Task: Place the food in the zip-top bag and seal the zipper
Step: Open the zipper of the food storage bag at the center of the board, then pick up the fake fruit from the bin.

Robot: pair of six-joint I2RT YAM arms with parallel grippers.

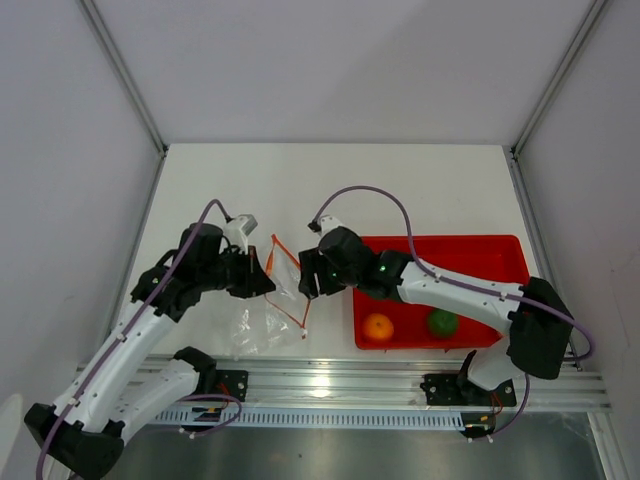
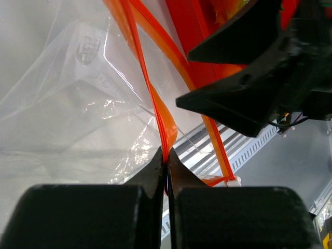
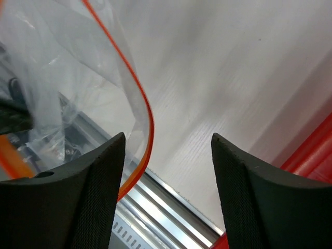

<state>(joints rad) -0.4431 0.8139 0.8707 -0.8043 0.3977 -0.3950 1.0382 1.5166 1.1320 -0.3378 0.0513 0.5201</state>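
Note:
The clear zip-top bag [image 1: 262, 322] lies left of the red tray, its mouth lifted and its orange-red zipper [image 1: 290, 272] spread open. My left gripper [image 1: 266, 282] is shut on one zipper strip [image 2: 162, 122] and holds it up; the pinch shows in the left wrist view [image 2: 167, 160]. My right gripper [image 1: 307, 284] is open and empty just right of the bag mouth, with the other strip [image 3: 146, 111] curving past its left finger [image 3: 101, 176]. An orange ball [image 1: 378, 327] and a green round fruit [image 1: 442, 322] sit in the tray. The pineapple is partly in view in the tray; the lemon is not in view.
The red rectangular tray [image 1: 480, 250] stands at the right, partly under my right arm. A metal rail [image 1: 340, 375] runs along the table's near edge, close below the bag. The cell's white walls enclose the table.

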